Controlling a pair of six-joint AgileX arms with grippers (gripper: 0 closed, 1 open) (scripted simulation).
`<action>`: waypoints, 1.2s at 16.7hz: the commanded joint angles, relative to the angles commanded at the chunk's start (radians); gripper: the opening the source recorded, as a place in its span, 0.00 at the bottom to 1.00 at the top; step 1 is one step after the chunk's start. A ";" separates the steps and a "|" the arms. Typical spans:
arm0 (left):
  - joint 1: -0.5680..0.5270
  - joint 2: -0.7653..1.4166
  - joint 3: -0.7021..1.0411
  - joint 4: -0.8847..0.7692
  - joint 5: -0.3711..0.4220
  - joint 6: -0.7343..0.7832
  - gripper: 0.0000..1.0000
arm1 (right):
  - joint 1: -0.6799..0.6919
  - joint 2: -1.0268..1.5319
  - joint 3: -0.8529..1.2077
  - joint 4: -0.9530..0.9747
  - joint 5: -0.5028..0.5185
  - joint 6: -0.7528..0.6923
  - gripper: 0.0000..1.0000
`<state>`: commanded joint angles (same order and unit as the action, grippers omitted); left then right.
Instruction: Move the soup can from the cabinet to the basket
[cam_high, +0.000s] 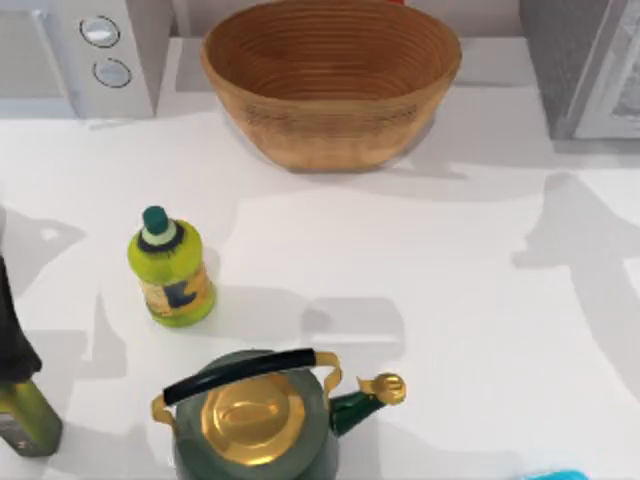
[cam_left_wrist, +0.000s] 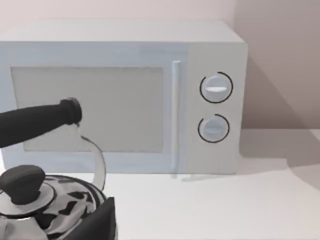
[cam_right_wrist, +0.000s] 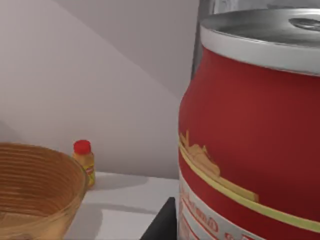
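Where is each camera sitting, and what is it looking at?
Top view: above the table, looking down on the round tan woven wicker basket, yellow-green bottle with a dark green cap and green-and-gold kettle.
Left wrist view: on the left arm, facing the white box with two round dials; a dark part of the arm sits at the frame's edge.
Right wrist view: on the right arm, right beside the red soup can with a silvery lid.
Shared: top and right wrist views both show the basket.
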<state>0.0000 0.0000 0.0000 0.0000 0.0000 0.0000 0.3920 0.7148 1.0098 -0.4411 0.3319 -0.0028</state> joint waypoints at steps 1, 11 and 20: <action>0.000 0.000 0.000 0.000 0.000 0.000 1.00 | -0.036 -0.072 -0.115 0.045 -0.035 0.001 0.00; 0.000 0.000 0.000 0.000 0.000 0.000 1.00 | -0.359 -0.659 -0.948 0.409 -0.306 0.004 0.00; 0.000 0.000 0.000 0.000 0.000 0.000 1.00 | -0.385 -0.698 -1.006 0.445 -0.329 0.004 0.00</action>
<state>0.0000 0.0000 0.0000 0.0000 0.0000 0.0000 0.0070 0.0173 0.0039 0.0043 0.0032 0.0016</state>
